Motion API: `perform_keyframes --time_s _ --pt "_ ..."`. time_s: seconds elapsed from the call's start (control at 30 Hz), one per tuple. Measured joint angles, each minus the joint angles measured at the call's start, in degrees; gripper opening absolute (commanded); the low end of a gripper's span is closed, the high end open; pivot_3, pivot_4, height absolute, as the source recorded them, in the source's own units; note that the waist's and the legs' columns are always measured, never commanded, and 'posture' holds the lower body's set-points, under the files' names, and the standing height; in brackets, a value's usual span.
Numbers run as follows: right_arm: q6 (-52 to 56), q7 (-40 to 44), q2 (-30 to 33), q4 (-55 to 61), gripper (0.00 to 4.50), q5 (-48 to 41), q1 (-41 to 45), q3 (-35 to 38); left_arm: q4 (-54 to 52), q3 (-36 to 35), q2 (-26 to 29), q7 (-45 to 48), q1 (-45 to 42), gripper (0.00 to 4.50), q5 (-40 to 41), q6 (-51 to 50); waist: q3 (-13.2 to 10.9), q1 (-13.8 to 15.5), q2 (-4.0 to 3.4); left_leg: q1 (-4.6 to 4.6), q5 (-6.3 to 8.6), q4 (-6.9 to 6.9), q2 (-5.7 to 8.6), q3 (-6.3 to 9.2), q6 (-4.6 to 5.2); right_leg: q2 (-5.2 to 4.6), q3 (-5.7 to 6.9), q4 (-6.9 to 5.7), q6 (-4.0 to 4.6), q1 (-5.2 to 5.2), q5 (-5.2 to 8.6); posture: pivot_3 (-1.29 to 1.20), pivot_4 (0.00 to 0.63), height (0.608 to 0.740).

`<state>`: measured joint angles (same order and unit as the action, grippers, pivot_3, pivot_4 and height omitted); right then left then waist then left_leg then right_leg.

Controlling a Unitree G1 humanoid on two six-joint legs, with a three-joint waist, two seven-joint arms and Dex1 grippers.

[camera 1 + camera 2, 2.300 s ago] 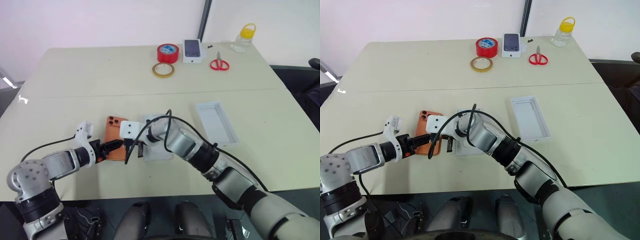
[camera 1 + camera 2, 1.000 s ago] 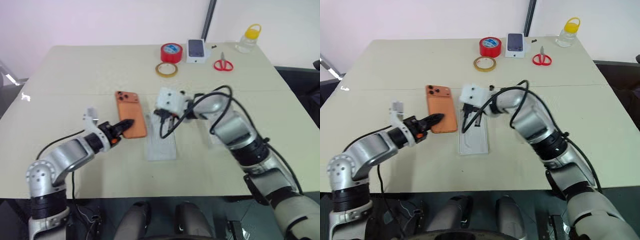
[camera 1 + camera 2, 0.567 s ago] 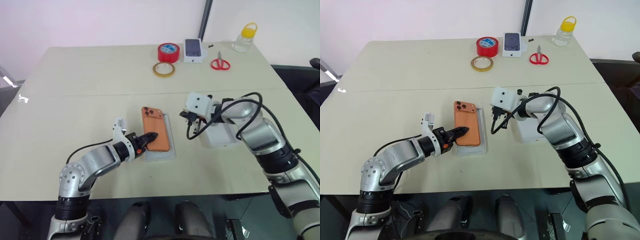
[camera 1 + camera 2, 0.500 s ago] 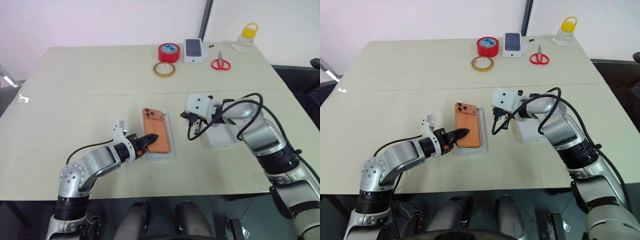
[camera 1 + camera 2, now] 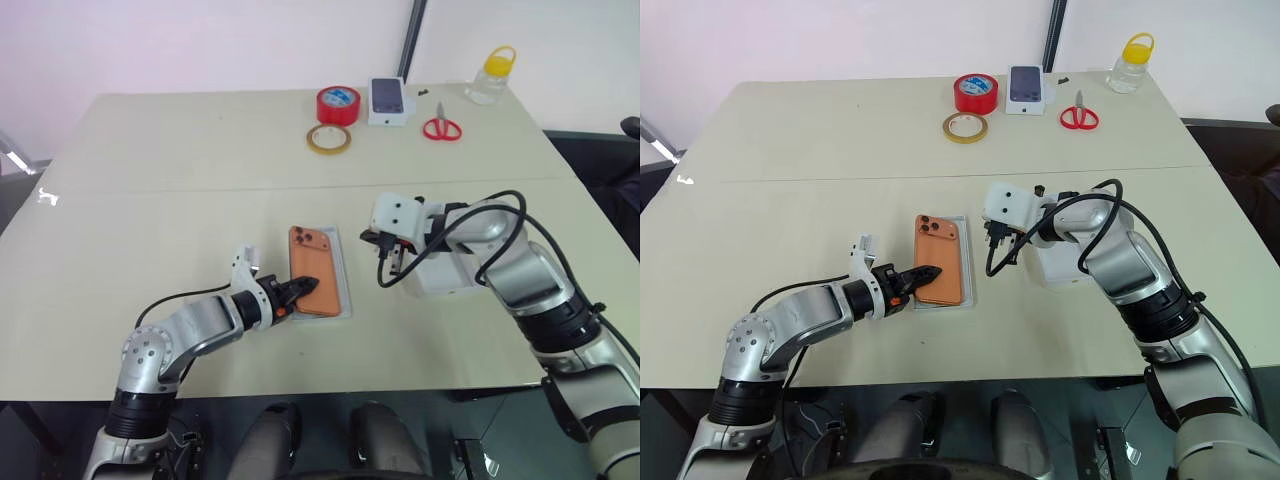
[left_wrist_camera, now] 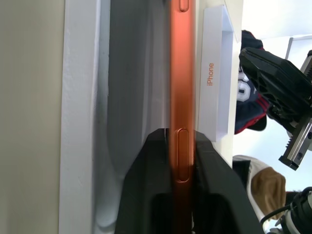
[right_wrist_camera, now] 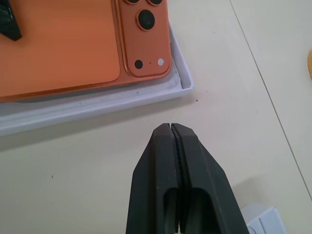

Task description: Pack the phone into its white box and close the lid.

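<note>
One phone (image 5: 316, 272) (orange) over white box (image 5: 340, 300), left pincer (image 5: 303, 287) gripping its near end

Even, bright light falls from overhead, so the table (image 5: 180, 180) shows only soft, short shadows and no hard glare. Close ahead of the left gripper (image 6: 181, 146) the phone (image 6: 181, 73) edge is slightly soft, and the background past it is overexposed white.

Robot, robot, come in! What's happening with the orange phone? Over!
Left gripper pinching phone over white box. Right gripper shut, empty. Lid off.
</note>
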<state>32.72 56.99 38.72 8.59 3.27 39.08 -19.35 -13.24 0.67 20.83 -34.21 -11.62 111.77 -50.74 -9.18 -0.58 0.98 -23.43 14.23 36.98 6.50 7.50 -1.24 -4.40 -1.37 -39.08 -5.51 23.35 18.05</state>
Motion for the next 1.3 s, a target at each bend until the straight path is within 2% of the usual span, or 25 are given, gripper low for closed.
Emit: perform_keyframes --time_s 0.17,0.2,0.37,0.57,0.73,1.07,1.3 --pt "0.0 0.02 0.01 0.2 0.0 0.01 -0.44 -0.03 0.0 0.61 0.14 1.79 -0.72 4.23 0.87 0.22 0.0 -0.04 0.0 0.01 0.0 0.0 0.0 0.0 0.0 0.0 0.0 0.0 0.0 -0.01 0.0 0.0 0.15 0.74" --pt "0.0 0.03 0.02 0.21 0.0 0.03 -0.44 -0.03 -0.26 0.73 0.17 2.23 -1.07 4.46 1.08 0.26 0.0 -0.06 0.0 0.01 0.0 0.0 0.0 0.0 0.0 0.0 0.0 0.0 0.0 -0.01 0.0 0.0 0.15 0.74" --pt "0.0 0.03 0.04 0.24 0.0 0.08 -0.52 -0.09 -0.77 1.42 2.49 2.73 -1.41 4.46 1.19 0.13 0.0 -0.17 0.0 0.01 0.0 0.0 -0.01 0.0 0.0 0.01 0.0 0.0 0.0 0.0 0.0 0.0 0.15 0.74" --pt "-0.08 0.04 0.07 0.25 0.0 0.22 -0.79 -0.14 -4.08 2.54 10.46 3.9 -2.69 4.46 -0.04 -2.42 0.0 -0.14 -0.01 0.02 0.0 -0.02 -0.02 0.0 0.0 0.01 0.0 0.0 0.0 0.0 0.0 0.0 0.15 0.74" --pt "-0.62 0.05 0.05 0.25 0.0 0.43 -0.78 -0.46 -4.98 3.15 14.55 4.92 -4.53 4.46 -1.26 -3.95 0.0 -0.07 -0.01 0.01 0.0 -0.02 -0.01 0.0 0.0 0.01 0.0 0.01 0.0 0.0 0.0 0.0 0.15 0.74" --pt "-0.65 0.04 0.01 0.23 0.0 0.44 -0.78 -0.62 -6.87 4.33 19.15 8.07 -5.69 4.46 -4.73 -5.36 -0.01 -0.05 -0.02 0.01 0.0 -0.02 -0.01 0.01 0.0 0.0 0.0 0.01 0.0 0.0 0.0 0.0 0.15 0.74" --pt "-0.67 0.02 -0.1 0.23 0.0 0.44 -0.79 -0.72 -6.88 4.52 19.42 8.94 -6.86 4.46 -6.5 -5.06 -0.02 -0.07 -0.02 0.01 0.0 -0.03 -0.01 0.0 0.0 0.0 0.0 0.02 0.0 0.0 0.0 0.0 0.15 0.74"
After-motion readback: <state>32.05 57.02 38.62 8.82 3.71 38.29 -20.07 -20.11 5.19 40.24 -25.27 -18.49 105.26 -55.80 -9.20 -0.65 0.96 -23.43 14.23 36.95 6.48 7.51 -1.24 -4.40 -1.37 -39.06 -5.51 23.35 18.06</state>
